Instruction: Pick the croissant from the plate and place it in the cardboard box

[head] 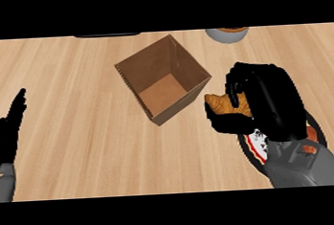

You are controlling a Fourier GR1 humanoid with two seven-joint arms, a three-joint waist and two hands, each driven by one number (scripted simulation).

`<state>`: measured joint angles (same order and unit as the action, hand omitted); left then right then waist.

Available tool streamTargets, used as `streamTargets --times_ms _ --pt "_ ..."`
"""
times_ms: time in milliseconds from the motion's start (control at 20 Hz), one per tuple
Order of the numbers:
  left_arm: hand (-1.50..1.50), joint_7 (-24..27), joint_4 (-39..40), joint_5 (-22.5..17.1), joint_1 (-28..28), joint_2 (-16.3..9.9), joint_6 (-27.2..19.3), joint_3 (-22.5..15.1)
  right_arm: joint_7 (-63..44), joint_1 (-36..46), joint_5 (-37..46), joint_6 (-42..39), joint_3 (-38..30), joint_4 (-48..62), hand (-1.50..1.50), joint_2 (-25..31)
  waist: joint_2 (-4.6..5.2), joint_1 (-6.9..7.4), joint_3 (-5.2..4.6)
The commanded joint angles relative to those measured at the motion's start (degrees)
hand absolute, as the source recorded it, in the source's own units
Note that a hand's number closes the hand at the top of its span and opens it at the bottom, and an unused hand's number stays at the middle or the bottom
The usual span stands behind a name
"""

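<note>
One pale wooden worktop [80, 152] with lengthwise grain carries every item shown. Two grey forearms enter from the lower edge, each ending in a black hand.

One open brown cardboard box [165, 81], square in plan and turned corner-on, stands just to the left of the right hand and well to the right of the left hand; its four walls are upright and its bare floor is visible inside.

The right black hand [271, 99] is raised above the worktop, back uppermost, with fingers and thumb curled round one golden-brown croissant [224, 105]. Only the left part of the croissant shows, projecting from between thumb and fingers; the remainder is hidden by the hand. The croissant is clear of the plate and lies just beside the box's right corner, outside the box walls.

One round dark-rimmed plate [253, 146] with a white patterned centre lies beneath and behind the right hand, toward the wrist; hand and forearm cover most of it, so two arcs of rim show, one on either side of the wrist.

The left black hand [7, 132] rests at the left edge, fingers straight and pointing up the view, holding nothing.

One grey round vessel with orange contents [227, 33] sits beyond the right hand at the far edge, partly cut off. One dark flat object [108, 35] lies beyond the box, also cut off; its kind cannot be told.
</note>
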<state>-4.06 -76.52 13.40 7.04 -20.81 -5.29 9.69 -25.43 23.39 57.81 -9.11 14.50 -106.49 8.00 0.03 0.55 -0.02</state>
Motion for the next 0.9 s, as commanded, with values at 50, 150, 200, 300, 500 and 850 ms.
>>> streamTargets --times_ms 50,150,200,300,500,850 --pt "0.0 4.1 3.0 -0.9 -0.1 -2.0 1.6 2.1 -8.2 16.1 -2.7 -2.5 -2.9 7.0 1.5 -7.7 0.16 0.63 -0.09" --pt "0.0 0.2 1.0 0.3 0.7 0.7 0.7 -0.3 -8.2 20.2 -2.9 2.6 -2.8 15.9 1.5 -7.8 0.16 0.55 -0.01" --pt "0.0 -1.7 -1.0 0.0 1.3 -0.7 0.8 1.0 -7.2 17.9 -3.4 7.1 -1.3 18.6 1.5 -7.8 0.13 0.51 0.02" --pt "0.0 -1.8 1.7 0.8 3.7 0.2 0.3 0.3 -6.1 22.2 -6.7 9.4 -3.5 25.7 1.5 -7.9 0.29 0.51 0.01" --pt "0.0 1.8 2.4 1.2 1.2 0.9 -0.3 0.4 -5.3 29.6 -11.7 15.9 -4.3 38.7 1.5 -8.0 0.39 1.01 -0.01" --pt "0.0 2.5 2.1 1.5 1.8 0.5 1.2 -0.3 -4.4 40.5 -18.0 26.8 -0.1 59.9 1.5 -8.0 0.63 2.58 -0.03"
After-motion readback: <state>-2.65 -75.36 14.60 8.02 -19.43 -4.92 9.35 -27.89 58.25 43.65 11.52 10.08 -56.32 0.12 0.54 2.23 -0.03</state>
